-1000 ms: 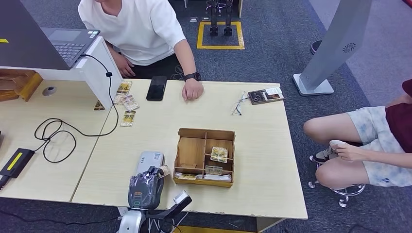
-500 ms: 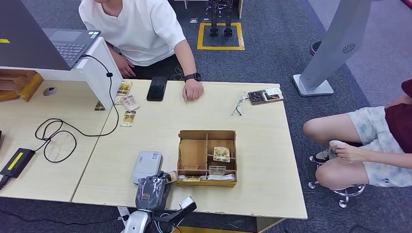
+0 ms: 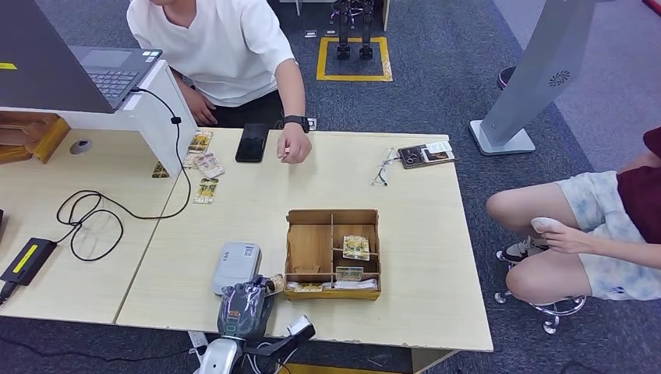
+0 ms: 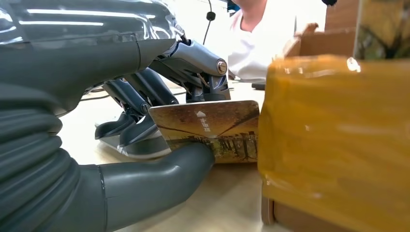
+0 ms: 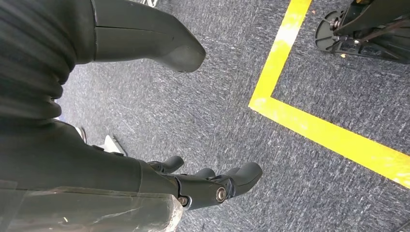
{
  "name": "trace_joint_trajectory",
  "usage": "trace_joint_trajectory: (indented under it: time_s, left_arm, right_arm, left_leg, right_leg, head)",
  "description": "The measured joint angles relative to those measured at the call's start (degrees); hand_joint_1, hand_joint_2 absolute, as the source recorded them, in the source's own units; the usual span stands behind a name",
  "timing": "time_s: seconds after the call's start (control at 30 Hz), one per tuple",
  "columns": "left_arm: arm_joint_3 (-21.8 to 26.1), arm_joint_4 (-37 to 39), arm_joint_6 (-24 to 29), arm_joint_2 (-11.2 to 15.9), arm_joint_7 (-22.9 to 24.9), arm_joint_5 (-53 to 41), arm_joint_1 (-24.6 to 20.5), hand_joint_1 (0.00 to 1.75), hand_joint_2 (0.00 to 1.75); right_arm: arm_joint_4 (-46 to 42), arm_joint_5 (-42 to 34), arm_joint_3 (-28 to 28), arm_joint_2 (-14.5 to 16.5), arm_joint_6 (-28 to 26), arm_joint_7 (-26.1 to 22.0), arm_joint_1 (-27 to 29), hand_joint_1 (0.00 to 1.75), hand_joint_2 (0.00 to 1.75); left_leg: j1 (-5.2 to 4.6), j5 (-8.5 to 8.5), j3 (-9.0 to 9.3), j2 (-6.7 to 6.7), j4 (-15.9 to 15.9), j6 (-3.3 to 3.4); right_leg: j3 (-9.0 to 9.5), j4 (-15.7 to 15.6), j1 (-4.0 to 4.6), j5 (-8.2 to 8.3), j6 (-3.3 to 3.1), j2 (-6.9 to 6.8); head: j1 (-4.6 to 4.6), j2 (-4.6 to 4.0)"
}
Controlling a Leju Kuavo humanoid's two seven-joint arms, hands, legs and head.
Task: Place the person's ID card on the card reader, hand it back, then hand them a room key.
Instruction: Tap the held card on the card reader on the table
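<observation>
A robot's left hand (image 3: 243, 309) sits low at the near edge of a pale wooden table (image 3: 421, 257), pinching a card (image 4: 210, 129) between thumb and fingers; the card is printed with a landscape picture. The hand is just beside a wooden tray (image 3: 332, 253) divided into compartments that hold more cards, so this is probably a room key drawn from that stock. A grey card reader (image 3: 235, 266) lies flat on the table just beyond the hand, within easy reach for scanning. Across the table sits a person in a white shirt, 1 hand (image 3: 293, 146) raised slightly above the far edge beside a black phone (image 3: 252, 142), seemingly ready to receive. The right hand (image 5: 212, 186) hangs beside the body over grey carpet, fingers loosely curled in, holding nothing
</observation>
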Motion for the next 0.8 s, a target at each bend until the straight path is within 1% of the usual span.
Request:
trace_joint_trajectory:
  time_s: [0.13, 0.3, 0.5, 0.6, 0.67, 0.8]
  left_arm:
    - [0.81, -4.31, 0.03, -0.17, -2.28, -0.02, 1.66, 1.75, 1.75]
    - [4.12, -13.68, 0.08, -1.93, -7.59, 0.20, 5.39, 1.75, 1.75]
    - [9.89, -24.82, 0.08, -6.12, -17.41, 2.98, 7.72, 1.75, 1.75]
    - [12.48, -29.06, 0.08, -7.01, -21.24, 5.71, 8.40, 1.75, 1.75]
    - [13.55, -31.41, 0.08, -7.19, -22.34, 7.90, 8.78, 1.75, 1.75]
    - [14.58, -34.38, 0.07, -7.30, -22.77, 9.62, 9.19, 1.75, 1.75]
  right_arm:
    - [0.00, -0.07, 0.00, 0.01, -0.09, 0.09, 0.03, 0.00, 1.75]
    - [0.00, -0.07, 0.00, 0.02, -0.29, 0.16, 0.15, 0.00, 1.75]
    - [0.00, -0.07, 0.00, 0.02, -0.46, 0.19, 0.24, 0.00, 1.75]
    - [0.00, -0.07, 0.00, 0.02, -0.52, 0.28, 0.25, 0.00, 1.75]
    - [0.00, -0.07, 0.00, 0.02, -0.53, 0.35, 0.24, 0.00, 1.75]
    - [0.00, -0.03, 0.02, 0.02, -0.58, 0.44, 0.22, 0.00, 1.75]
  left_leg:
    - [0.00, 0.00, -0.01, 0.01, 0.00, 0.00]
    - [0.00, 0.00, -0.15, 0.03, 0.02, 0.00]
    - [-0.01, 0.00, -0.27, 0.04, 0.03, 0.01]
    - [0.00, 0.00, -0.26, 0.05, 0.03, 0.00]
    - [0.01, 0.00, -0.27, 0.05, 0.02, 0.00]
    - [0.02, 0.00, -0.27, 0.05, 0.02, 0.00]
  right_leg:
    - [-0.04, 0.00, 0.00, 0.00, 0.00, 0.01]
    - [-0.22, 0.00, 0.00, 0.00, 0.00, 0.03]
    - [-0.32, 0.00, 0.00, 0.00, 0.01, 0.03]
    - [-0.36, 0.00, 0.00, 0.00, 0.00, 0.06]
    - [-0.37, 0.00, 0.00, -0.01, -0.01, 0.06]
    - [-0.38, 0.00, 0.01, -0.01, -0.01, 0.06]
  head:
    - [-0.01, 0.00]
    - [0.00, 0.00]
    - [0.03, 0.00]
    - [0.04, 0.00]
    - [0.02, 0.00]
    - [0.02, 0.00]
